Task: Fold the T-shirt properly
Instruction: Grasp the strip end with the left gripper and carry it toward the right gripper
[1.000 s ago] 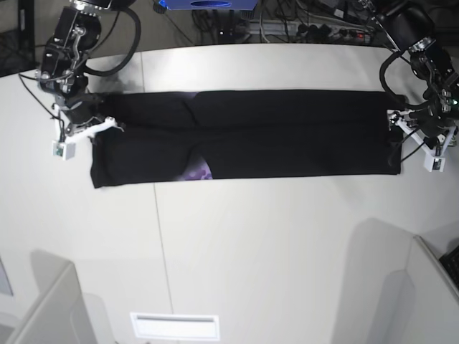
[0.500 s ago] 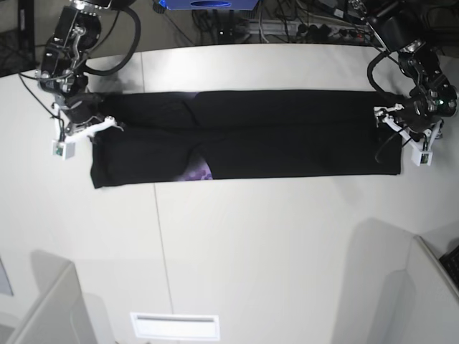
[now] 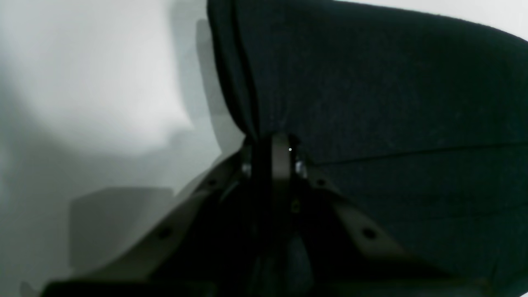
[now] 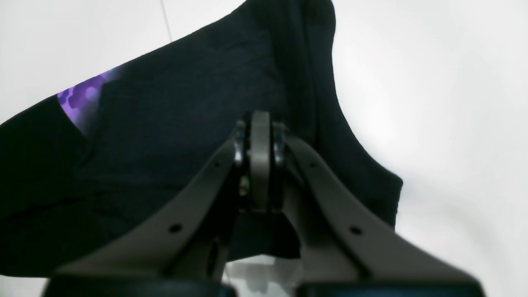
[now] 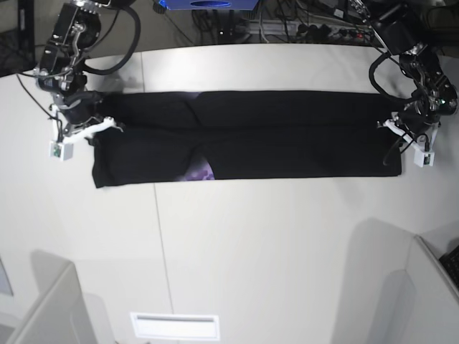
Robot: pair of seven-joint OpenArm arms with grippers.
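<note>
Lab: white table [image 5: 251, 236], power strips [image 5: 315, 30], cables.

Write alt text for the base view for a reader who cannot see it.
A black T-shirt, folded into a long band, lies across a white table, with a robot gripper at each end: right gripper, left gripper. A patch of purple print shows at its near edge.

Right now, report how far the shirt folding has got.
Done: the shirt lies as a long flat band with a bit of purple print showing. In hand: the left gripper pinches an end; the right gripper is empty. Left: folding the band's ends together.
</note>
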